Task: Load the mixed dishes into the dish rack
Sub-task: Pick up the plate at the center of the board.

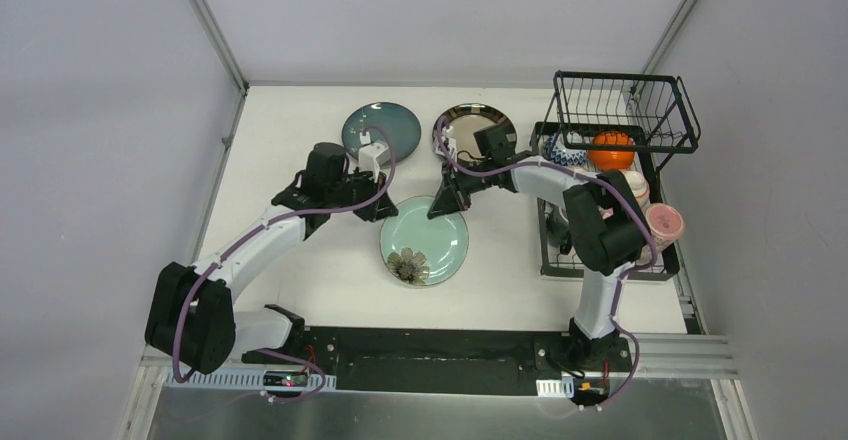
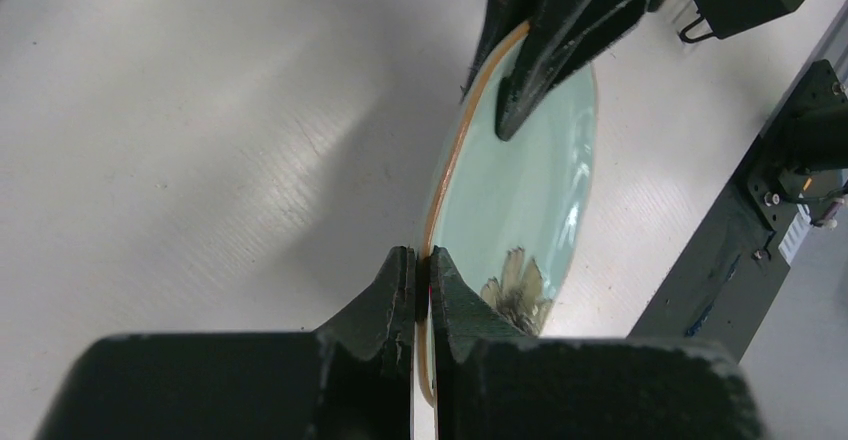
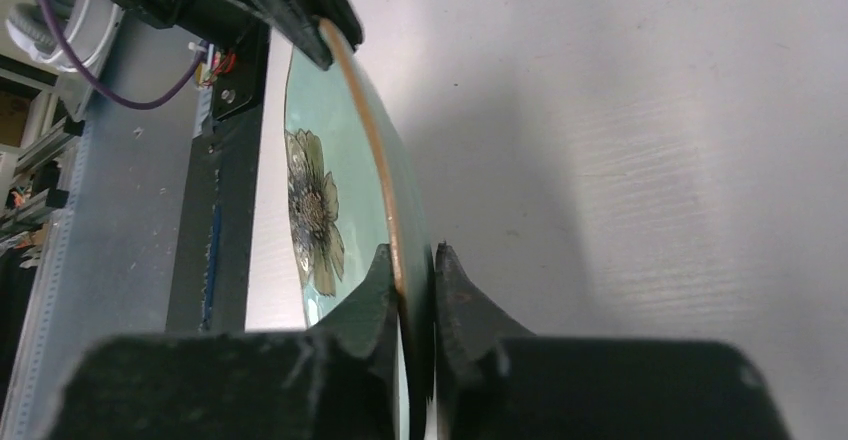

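Round glossy mint plate [image 1: 432, 232], brown rim, face up, flower end opposite the pinches; left gripper [image 2: 421, 270] and right gripper [image 3: 410, 265] both clamp rim

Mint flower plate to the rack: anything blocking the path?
No loose item lies on the table between the mint green plate and the dish rack. Only the right arm spans that gap. Pink cups and an orange bowl already sit in the rack.

no text or labels are legible
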`<state>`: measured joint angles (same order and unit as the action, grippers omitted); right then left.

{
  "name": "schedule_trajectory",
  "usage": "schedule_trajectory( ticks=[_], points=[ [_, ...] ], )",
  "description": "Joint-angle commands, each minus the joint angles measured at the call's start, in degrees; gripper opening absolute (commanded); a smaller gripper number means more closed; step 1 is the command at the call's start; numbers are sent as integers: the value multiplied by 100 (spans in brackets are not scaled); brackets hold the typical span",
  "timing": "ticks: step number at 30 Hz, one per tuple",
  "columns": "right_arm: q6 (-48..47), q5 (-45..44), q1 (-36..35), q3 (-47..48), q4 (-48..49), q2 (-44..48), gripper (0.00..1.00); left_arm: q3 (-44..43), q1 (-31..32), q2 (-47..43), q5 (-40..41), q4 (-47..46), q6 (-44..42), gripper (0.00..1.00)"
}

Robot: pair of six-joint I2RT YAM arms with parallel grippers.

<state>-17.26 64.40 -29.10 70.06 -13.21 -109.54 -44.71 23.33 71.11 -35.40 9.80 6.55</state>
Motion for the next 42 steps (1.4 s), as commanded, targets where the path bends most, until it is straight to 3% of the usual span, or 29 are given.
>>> schedule_trajectory(
  ticks=[1, 3, 6, 9, 10, 11, 18, 25, 30, 37, 42],
  points=[
    [-18, 168, -17, 115, 132, 381, 0, -249, 31, -382, 18, -295, 11, 0],
    [175, 78, -17, -14, 339, 579, 0, -314, 35, -478, 190, -127, -44, 3],
    [618, -176, -12, -277, 876, 878, 0, -435, 31, -642, 323, 42, -49, 23],
    [861, -455, -15, -423, 1134, 1096, 0, -545, 31, -809, 330, 206, -83, 52],
    [931, -503, -10, -483, 1239, 1165, 0, -588, 31, -875, 346, 271, -102, 81],
    [1011, -555, -16, -568, 1379, 1256, 0, -625, 31, -938, 363, 324, -125, 97],
    [1623, -1246, -17, -823, 1740, 1662, 0, -776, 31, -1441, 796, 631, -359, 99],
    [2142, -2330, -9, -427, 1047, 2019, 0, -693, 31, -1811, 1561, 942, -724, 99],
    [2583, -3025, -10, -323, 1166, 2287, 0, -690, 31, -1942, 2722, 1407, 145, 99],
    [2694, -4357, -8, -104, 1222, 2731, 0, -1244, 31, -1613, 2603, 2246, 85, 99],
    [2394, -5397, -8, 229, 1009, 3062, 0, -1150, 31, -1816, 2455, 2392, -176, 99]
  ],
)
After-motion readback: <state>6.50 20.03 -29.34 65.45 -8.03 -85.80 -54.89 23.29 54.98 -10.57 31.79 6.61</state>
